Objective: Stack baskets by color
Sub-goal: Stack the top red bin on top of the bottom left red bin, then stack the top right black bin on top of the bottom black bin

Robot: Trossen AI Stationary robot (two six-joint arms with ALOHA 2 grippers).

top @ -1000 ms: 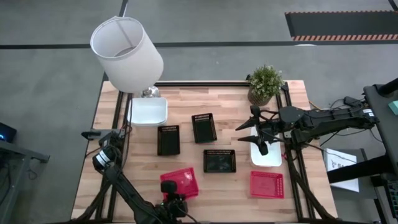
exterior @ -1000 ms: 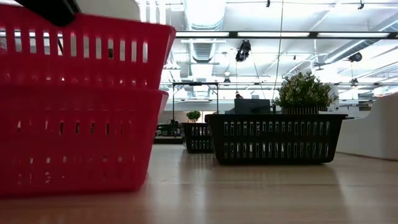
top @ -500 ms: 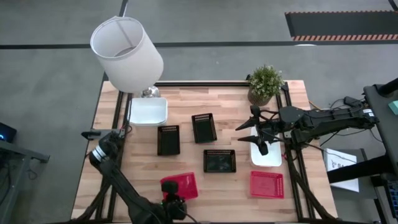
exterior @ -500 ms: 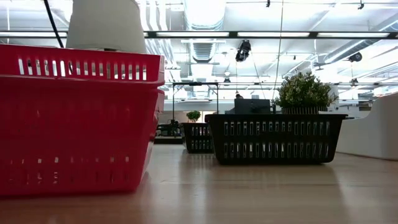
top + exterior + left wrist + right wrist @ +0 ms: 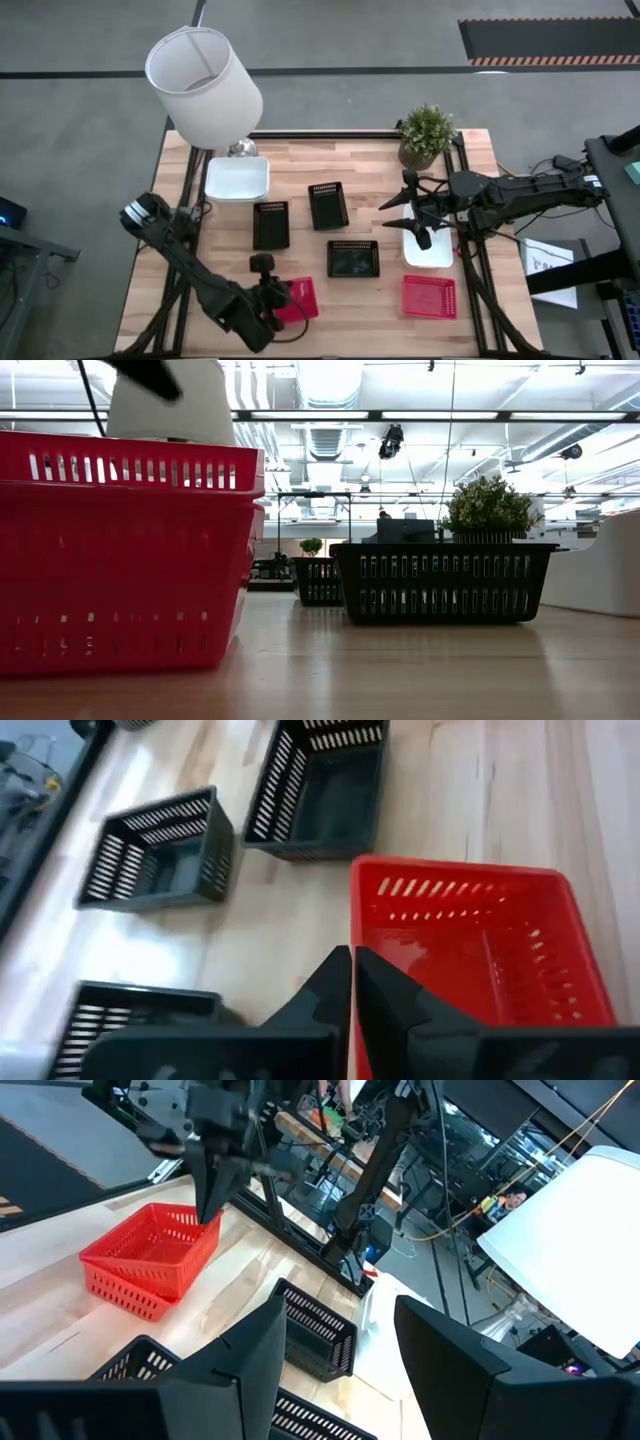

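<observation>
Two red baskets sit nested, one inside the other, near the table's front edge; in the low view the stack shows both rims. My left gripper is shut and hovers just above the stack's left rim, holding nothing. A third red basket rests at the front right. Three black baskets stand apart mid-table. One white basket lies at the far left, another at the right. My right gripper waits open above that one.
A lamp with a white shade stands at the far left corner and a potted plant at the far right. Bare wood lies between the two red spots along the front edge.
The upper red basket, raised and tilted a second ago, has dropped level into the lower red one. My left gripper has let go of it, risen clear and moved toward the table's middle.
</observation>
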